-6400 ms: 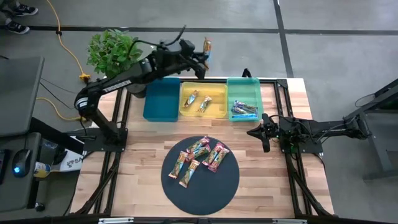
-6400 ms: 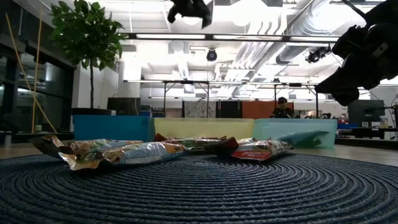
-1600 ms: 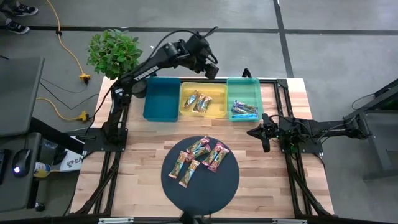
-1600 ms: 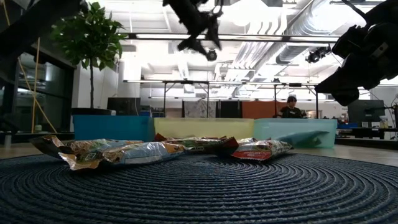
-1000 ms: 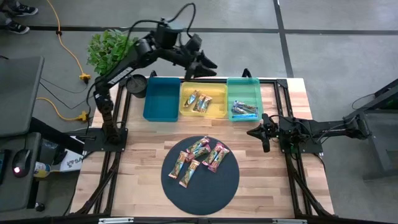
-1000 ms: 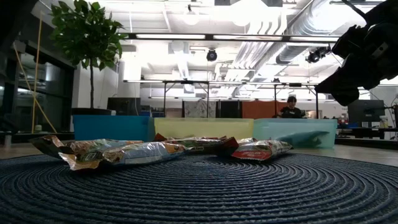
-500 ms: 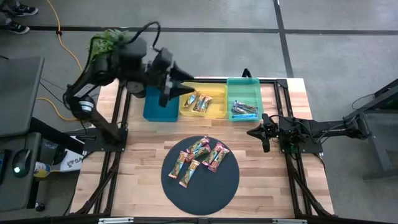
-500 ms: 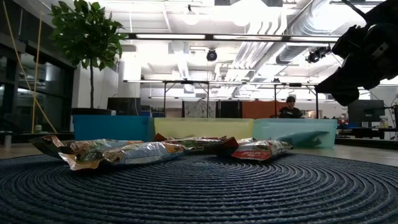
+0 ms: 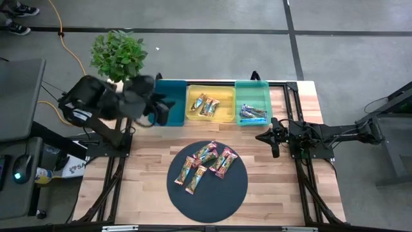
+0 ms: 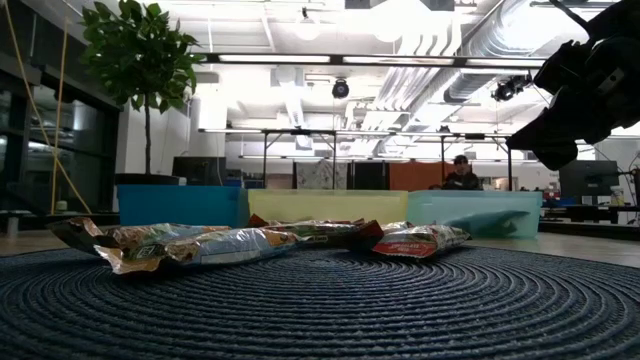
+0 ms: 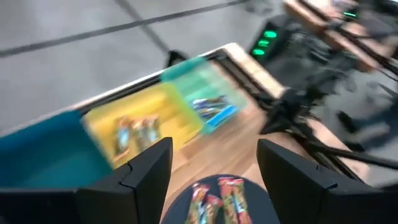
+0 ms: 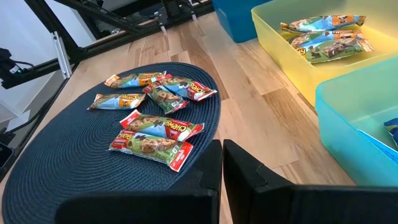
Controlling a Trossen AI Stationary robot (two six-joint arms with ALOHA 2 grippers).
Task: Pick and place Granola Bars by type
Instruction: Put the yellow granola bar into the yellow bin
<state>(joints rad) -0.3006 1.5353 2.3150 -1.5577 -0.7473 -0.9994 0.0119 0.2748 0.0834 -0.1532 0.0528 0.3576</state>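
We see granola bars sorted between trays and a round mat, both arms clear of them.

On the worktop point(image 9: 283, 187), shiny bars point(image 9: 207, 164) in orange-green and red wrappers lie on the dark mat point(image 9: 207, 201), well ahead of our left tool point(image 11: 211, 163), which hangs released and empty over the blue tray point(image 9: 177, 96). More bars fill the yellow tray point(image 9: 225, 115) and teal tray point(image 9: 252, 87). Our right tool point(image 12: 222, 162) is clenched on nothing, low beside the teal tray.
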